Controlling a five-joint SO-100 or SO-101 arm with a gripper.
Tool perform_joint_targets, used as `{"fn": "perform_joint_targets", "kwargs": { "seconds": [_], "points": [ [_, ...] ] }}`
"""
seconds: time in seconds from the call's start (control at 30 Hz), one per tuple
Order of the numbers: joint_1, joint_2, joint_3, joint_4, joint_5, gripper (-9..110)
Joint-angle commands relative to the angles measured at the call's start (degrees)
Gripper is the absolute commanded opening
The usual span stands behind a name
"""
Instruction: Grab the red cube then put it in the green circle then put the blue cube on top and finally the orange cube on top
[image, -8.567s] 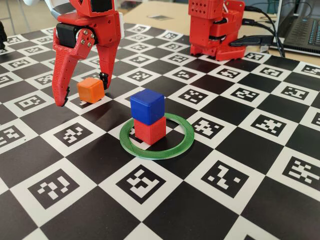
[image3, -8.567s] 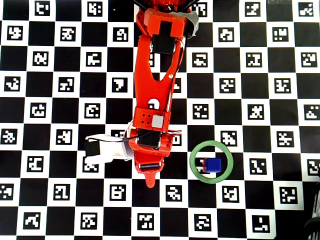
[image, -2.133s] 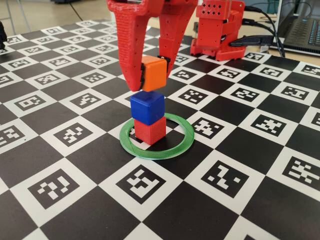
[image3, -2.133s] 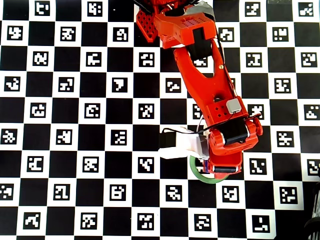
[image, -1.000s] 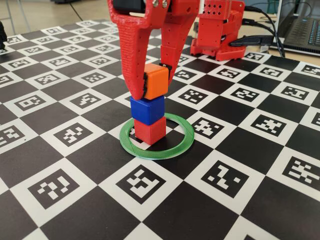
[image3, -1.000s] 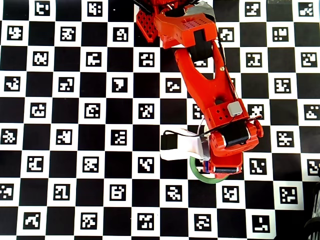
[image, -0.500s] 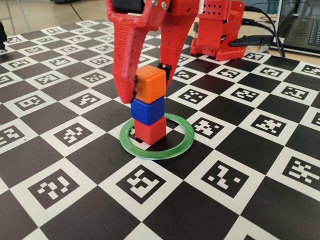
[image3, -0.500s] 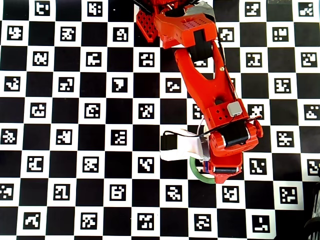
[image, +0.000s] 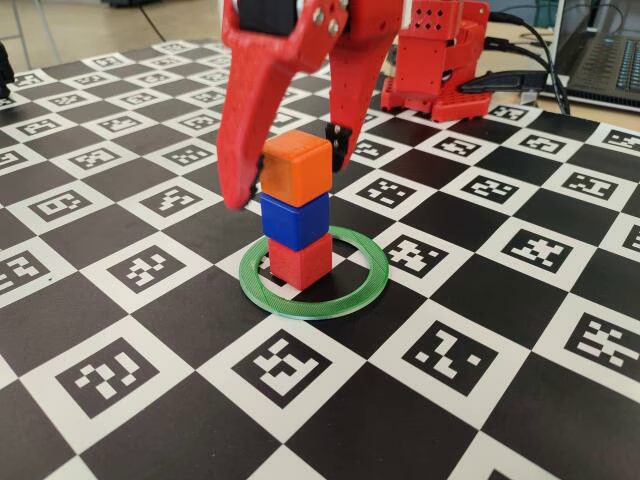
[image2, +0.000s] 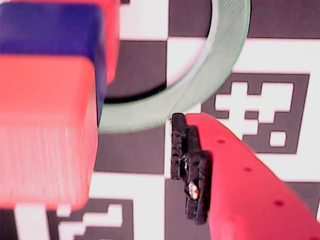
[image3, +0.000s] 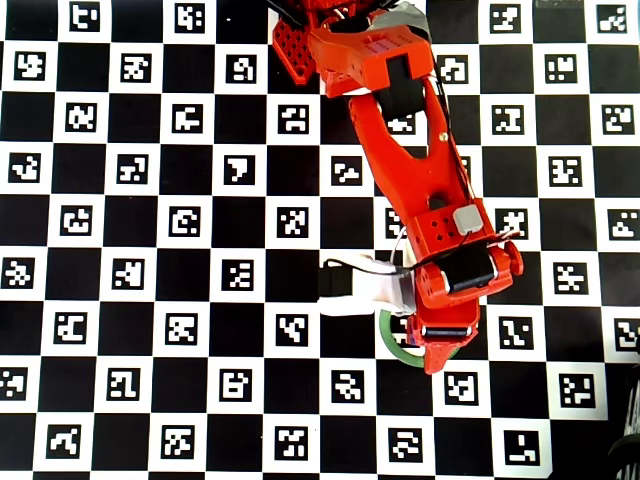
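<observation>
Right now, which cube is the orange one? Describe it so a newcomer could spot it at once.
Find the green circle on the checkered board in the fixed view; a three-cube tower stands inside it. The orange cube is the top one, on the blue cube, lighter than the red cube at the bottom, between the open gripper fingers.

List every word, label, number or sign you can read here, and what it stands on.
None can be read.
Checkerboard mat: white squares hold black coded marker patterns, not letters or digits.
Orange cube, blue cube, red cube, green circle: plain, unmarked.
</observation>
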Motion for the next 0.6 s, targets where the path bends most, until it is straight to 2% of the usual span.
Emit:
{"fn": "perform_joint_targets", "kwargs": {
  "seconds": [0.0, 0.23, 0.57],
  "points": [
    [-0.9, 12.4, -1.2, 2.0, 0.7, 44],
    [-0.6, 20.7, 2.6, 1.5, 0.4, 37],
    [6.9, 37.4, 27.3, -14.1, -11.7, 6]
  ]
}}
